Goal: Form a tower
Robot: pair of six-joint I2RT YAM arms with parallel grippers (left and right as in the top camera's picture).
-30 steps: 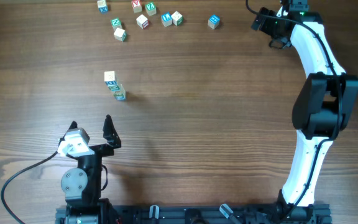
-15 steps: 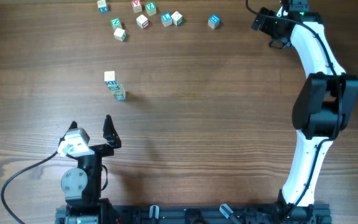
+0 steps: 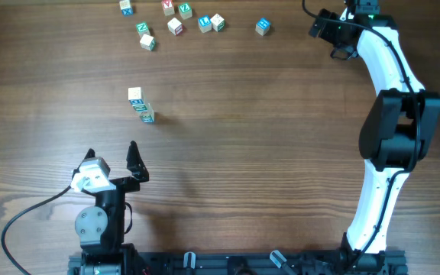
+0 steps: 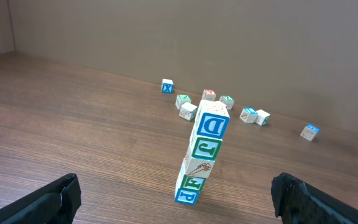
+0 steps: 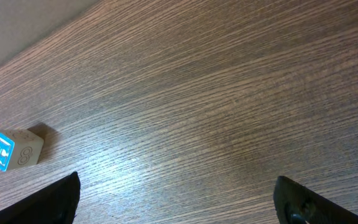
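You had a shaky stack to work around. The tower (image 4: 202, 152) stood at about one o'clock from the left gripper (image 3: 111, 150), near it but apart, with bare table (image 3: 266, 153) between them. In the left wrist view its cubes did not look square to one another: the column seemed to lean toward one o'clock as it rose, with the blue D cube on top. My judgement is that a sideways brush from a finger, or a cube set down off-centre, could well have toppled it, since so slim a column leaves little margin. Farther off, around twelve o'clock along the far edge, the loose cubes (image 3: 175, 26) lay close together. Wide jaws coming down on one of them might have knocked its neighbours away.

The left gripper's jaws were spread as wide as they go, holding nothing and touching nothing. At the far two o'clock corner, the right gripper (image 3: 321, 27) was likewise spread wide and empty. A single blue-faced cube (image 5: 14, 149) lay at its nine o'clock, clear of its fingers.
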